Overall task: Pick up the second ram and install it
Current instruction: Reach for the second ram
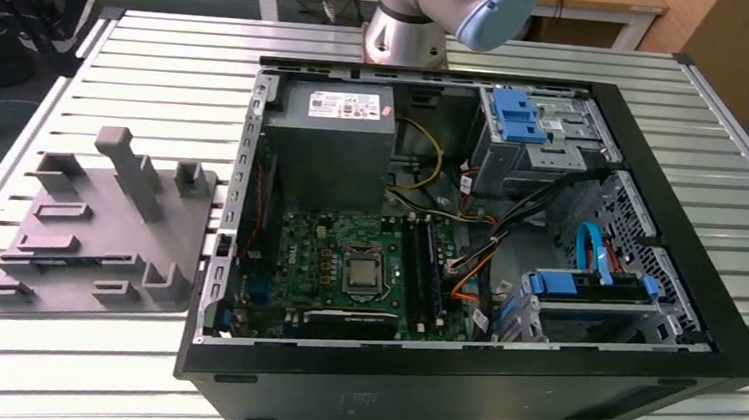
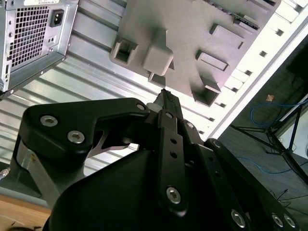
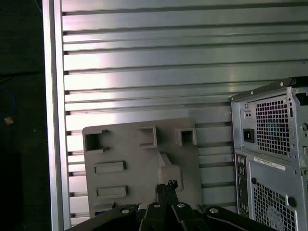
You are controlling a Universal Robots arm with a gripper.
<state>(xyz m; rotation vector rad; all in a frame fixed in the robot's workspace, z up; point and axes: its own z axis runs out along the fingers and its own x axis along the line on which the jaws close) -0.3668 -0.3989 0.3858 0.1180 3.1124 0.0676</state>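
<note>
One tool (image 2: 164, 95), closed, empty, over one grey holder plate (image 3: 139, 180), second ram (image 1: 56, 263), one stick, slotted in plate, apart from tool, one computer case (image 1: 468, 383)

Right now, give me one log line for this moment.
pincer: shut | position: over grey moulded holder plate | slim dark memory stick: on plate

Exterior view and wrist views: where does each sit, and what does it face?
Exterior view: off the arm, high, looking down on the open case, plate and table; part of the arm shows.
First wrist view: on the wrist, looking down past the jaws at the plate and case rear.
Second wrist view: on the wrist, looking along the jaws at the plate.
Shared by all: plate, case, table.
</note>
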